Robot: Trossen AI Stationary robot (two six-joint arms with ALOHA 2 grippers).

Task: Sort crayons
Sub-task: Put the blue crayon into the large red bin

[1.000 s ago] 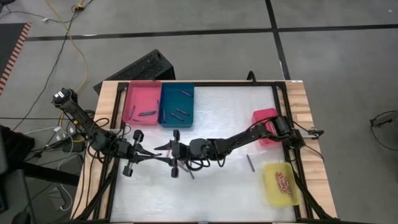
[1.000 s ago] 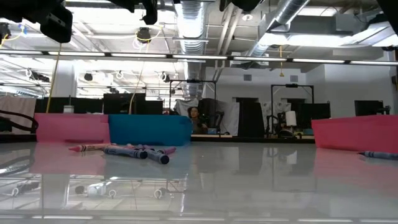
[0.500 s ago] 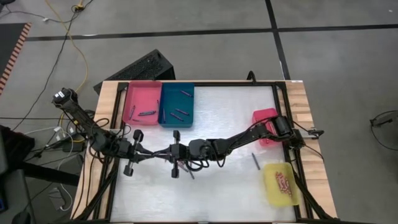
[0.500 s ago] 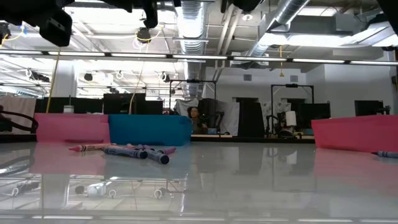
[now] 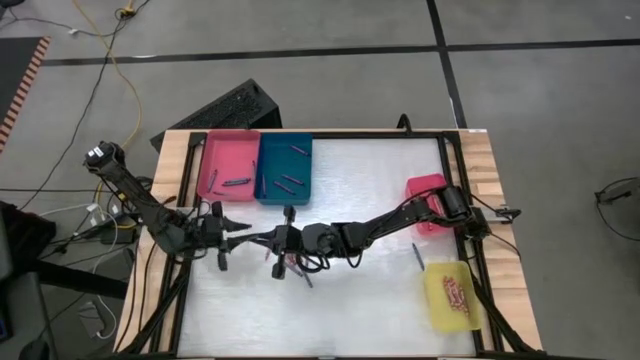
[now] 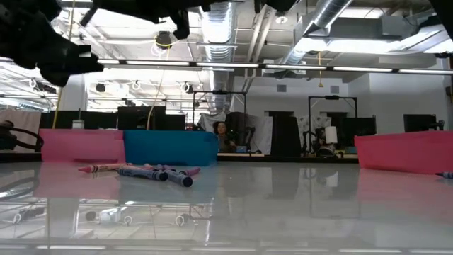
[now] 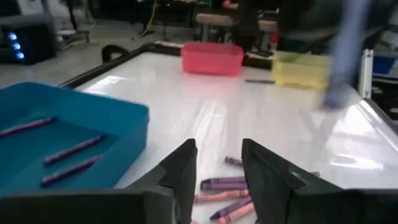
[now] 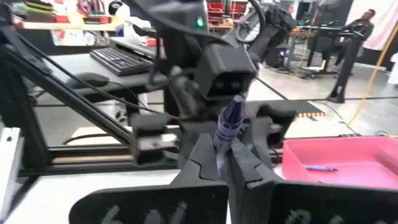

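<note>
A purple crayon [image 8: 227, 124] is up in the air over the table's left half, and my right gripper [image 5: 272, 240] is shut on it. My left gripper [image 5: 238, 231] faces it from the left, a little apart; its fingers [image 7: 186, 168] are open with nothing between them. Below them a small heap of crayons [image 5: 295, 265] lies flat on the white table; it also shows in the low view [image 6: 141, 171] and under the left fingers [image 7: 224, 184]. Four crayons [image 7: 68, 152] lie in the blue tray [image 5: 285, 168]. One loose crayon [image 5: 417, 253] lies at the right. My right gripper pinches the crayon's near end [image 8: 221, 144] between its two fingers. The fingers lie level and point toward the table's left edge. The rest of the crayon sticks out past the fingertips toward my left gripper, tilted upward, clear of the table.
A pink tray [image 5: 228, 165] holding several crayons stands next to the blue one at the far left. A red tray [image 5: 428, 192] sits at the right edge and a yellow tray [image 5: 450, 295] with several crayons at the near right. The white table top between them is bare but for the heap and the loose crayon.
My right gripper has shut on the crayon that my left gripper held out. My left gripper has then opened, let go, turned, and drawn back toward the table's left edge. The loose crayon at the right has rolled a little toward the right edge.
</note>
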